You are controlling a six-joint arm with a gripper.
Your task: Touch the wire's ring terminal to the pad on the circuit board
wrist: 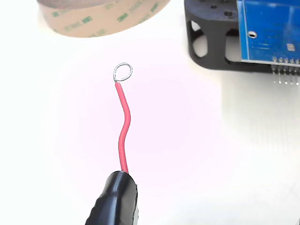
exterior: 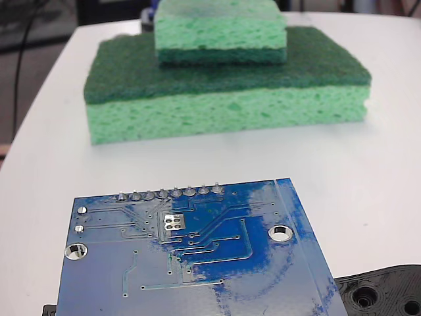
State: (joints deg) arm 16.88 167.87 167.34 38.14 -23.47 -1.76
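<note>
Closest thing in the wrist view is a black gripper fingertip at the bottom edge, with the red wire (wrist: 123, 131) poking out of it and wiggling upward. At its tip sits the ring terminal (wrist: 123, 71), a little silver loop hanging over bare white table (wrist: 56, 140), touching nothing. Can't tell what the fingers are doing, only a fingertip is visible.

Farther up, a roll of tape (wrist: 101, 14) at the top edge, and top right the blue circuit board (wrist: 269, 30) sitting on a black plastic plate (wrist: 211, 42), well apart from the ring.

From the fixed view the board is nearest, the pad (exterior: 173, 222) just below the row of solder bumps (exterior: 170, 193). Behind it, two stacked green sponges (exterior: 223, 99).
</note>
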